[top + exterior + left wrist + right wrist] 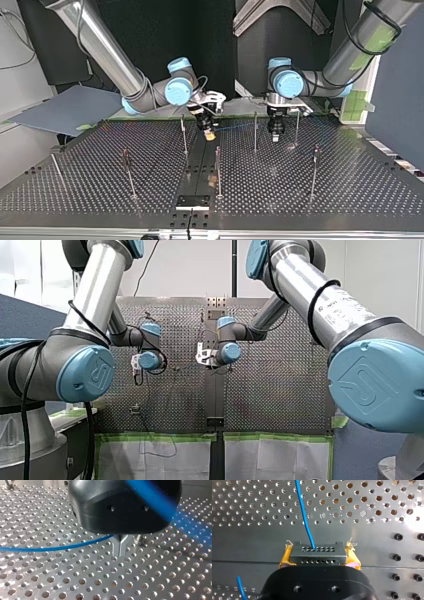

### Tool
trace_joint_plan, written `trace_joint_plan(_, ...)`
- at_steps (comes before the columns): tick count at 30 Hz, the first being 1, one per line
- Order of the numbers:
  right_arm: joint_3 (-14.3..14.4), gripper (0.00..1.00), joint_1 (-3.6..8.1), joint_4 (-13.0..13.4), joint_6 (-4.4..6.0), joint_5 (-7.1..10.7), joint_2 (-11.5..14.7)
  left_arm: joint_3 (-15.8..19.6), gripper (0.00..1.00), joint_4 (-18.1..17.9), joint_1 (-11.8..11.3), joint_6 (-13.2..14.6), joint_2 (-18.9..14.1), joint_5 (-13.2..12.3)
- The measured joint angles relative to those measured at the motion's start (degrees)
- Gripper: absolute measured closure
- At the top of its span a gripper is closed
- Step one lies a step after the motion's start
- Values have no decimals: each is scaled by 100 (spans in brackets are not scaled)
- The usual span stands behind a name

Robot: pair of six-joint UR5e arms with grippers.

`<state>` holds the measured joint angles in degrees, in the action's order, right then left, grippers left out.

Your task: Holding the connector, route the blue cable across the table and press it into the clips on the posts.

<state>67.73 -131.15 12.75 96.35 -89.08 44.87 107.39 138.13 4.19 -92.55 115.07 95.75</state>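
Connector: dark grey block with two rows of small holes [317,553], clamped on both sides between the pads of my right gripper [319,555]; in the top view it sits at about 12 o'clock on the table, just left of the middle.
Blue cable: [305,517] leaves the connector's upper row of holes and runs straight ahead, away from the gripper, over the perforated plate. In the top view it is a thin line heading toward 3 o'clock from my right gripper to my left one.
Right gripper: yellow pads [285,558], frayed at the edges, closed tight on the connector, held low over the table.
Left gripper: [120,551] black body, with metal fingers [117,547] drawn together at the tips and the blue cable passing into them from one side; tips close above the table.
Posts: thin upright rods [255,132]. In the top view one stands between the two grippers, one at 9 o'clock of my right gripper, one at 3 o'clock of my left gripper, and others nearer 6 o'clock.
Cable at clips: cannot tell whether it is seated.
Table: perforated metal plate [325,200].
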Motion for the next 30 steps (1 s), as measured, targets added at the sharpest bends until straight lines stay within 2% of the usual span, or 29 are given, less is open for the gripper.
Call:
trace_joint_plan(3, -18, 100, 23, 0, 1, 42, 0, -6, 100, 7, -8, -1, 0, -2)
trace_joint_plan(4, -21, 100, 29, 0, 3, 65, 1, -6, 96, 18, -23, -3, 0, -4)
trace_joint_plan(5, -23, 100, 34, 0, 4, 80, 1, -4, 87, 31, -35, -4, -1, -5)
trace_joint_plan(7, -23, 100, 43, -1, 10, 102, 1, -4, 87, 76, -51, -6, -5, 0)
trace_joint_plan(8, -23, 100, 45, -2, 13, 106, 1, -3, 53, 96, -55, -8, -5, 7)
trace_joint_plan(9, -24, 100, 49, -3, 17, 110, 1, -3, 53, 121, -54, -10, -6, 20)
trace_joint_plan(10, -24, 100, 51, -5, 23, 113, 1, -3, 39, 160, -51, -12, -6, 49)
trace_joint_plan(11, -25, 100, 54, -8, 31, 115, 1, -2, 18, 197, -48, -9, -6, 79)
trace_joint_plan(12, -25, 100, 55, -10, 36, 116, 0, -2, 18, 240, -44, -4, -7, 109)
trace_joint_plan(13, -24, 100, 57, -13, 41, 118, 0, -2, 0, 294, -37, 9, -7, 142)
trace_joint_plan(23, -18, 100, 62, -86, 61, 127, -1, 33, 0, 765, 3, 194, -38, 323)
trace_joint_plan(30, -18, 100, 52, -147, 61, 131, -1, 276, 0, 1058, 82, 229, -276, 455)
